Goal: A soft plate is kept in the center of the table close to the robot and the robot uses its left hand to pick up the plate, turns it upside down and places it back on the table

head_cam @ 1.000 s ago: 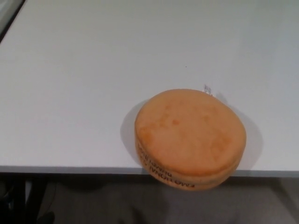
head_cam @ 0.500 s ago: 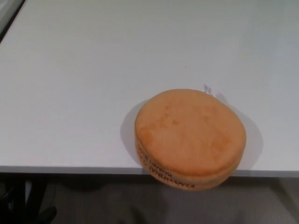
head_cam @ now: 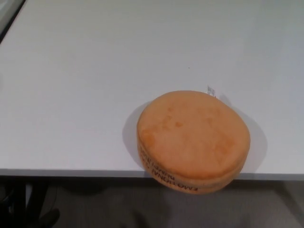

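Note:
A round, thick, soft orange plate (head_cam: 194, 138) lies flat on the white table (head_cam: 85, 95) at its near edge, slightly right of centre. Its front rim overhangs the table edge and carries dark printed lettering that reads upside down. A small white tag (head_cam: 211, 90) sticks out at its far side. Neither of my hands shows in the head view.
The table's near edge (head_cam: 71, 172) runs across the bottom of the picture, with dark floor below it. A dark strip marks the table's far left corner (head_cam: 9, 16).

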### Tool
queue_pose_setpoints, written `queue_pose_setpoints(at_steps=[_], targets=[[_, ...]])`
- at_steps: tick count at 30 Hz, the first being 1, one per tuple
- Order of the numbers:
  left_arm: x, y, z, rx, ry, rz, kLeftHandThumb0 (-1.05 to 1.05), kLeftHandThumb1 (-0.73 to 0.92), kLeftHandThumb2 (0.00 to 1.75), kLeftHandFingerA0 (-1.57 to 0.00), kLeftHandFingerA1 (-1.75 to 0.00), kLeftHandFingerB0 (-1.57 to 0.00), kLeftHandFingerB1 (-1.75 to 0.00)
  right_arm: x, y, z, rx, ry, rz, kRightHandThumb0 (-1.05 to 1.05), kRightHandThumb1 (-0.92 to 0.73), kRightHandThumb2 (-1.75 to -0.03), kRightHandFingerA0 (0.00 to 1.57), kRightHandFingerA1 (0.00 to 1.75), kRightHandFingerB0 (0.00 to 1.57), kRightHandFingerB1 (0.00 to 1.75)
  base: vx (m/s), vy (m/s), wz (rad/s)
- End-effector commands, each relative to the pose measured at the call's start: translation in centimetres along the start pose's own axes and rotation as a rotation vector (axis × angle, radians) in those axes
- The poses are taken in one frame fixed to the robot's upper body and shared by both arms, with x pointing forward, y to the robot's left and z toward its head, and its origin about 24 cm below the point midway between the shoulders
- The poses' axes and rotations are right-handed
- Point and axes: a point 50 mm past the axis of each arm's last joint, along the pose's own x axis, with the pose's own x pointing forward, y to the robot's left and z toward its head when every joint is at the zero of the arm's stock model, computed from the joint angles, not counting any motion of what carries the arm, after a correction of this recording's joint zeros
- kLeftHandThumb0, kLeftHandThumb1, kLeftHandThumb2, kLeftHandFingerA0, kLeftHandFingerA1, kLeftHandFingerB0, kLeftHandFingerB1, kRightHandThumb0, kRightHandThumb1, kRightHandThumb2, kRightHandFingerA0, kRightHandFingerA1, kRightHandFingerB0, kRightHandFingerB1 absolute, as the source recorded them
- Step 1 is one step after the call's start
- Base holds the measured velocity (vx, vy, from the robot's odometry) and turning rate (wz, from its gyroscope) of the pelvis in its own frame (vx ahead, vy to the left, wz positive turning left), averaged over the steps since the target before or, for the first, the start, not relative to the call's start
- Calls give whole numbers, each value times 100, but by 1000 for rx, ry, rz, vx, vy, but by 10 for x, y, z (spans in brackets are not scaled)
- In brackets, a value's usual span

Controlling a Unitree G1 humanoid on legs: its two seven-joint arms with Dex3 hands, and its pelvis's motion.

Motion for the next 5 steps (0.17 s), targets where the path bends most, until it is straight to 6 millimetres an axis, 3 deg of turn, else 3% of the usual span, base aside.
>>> queue_pose_setpoints(at_steps=[1, 5], targets=[[-2, 2, 2, 26, -12, -4, -94, 91, 73, -22, -40, -14, -27, -2, -3, 0, -11, -2, -1, -76, -88, -67, 40, 39, 30, 30, 0, 0, 0], [-2, 2, 2, 22, -13, -5, -93, 92, 73, -23, -40, -15, -28, -2, -3, 0, -7, -1, 1, -76, -88, -67, 39, 40, 30, 30, 0, 0, 0]])
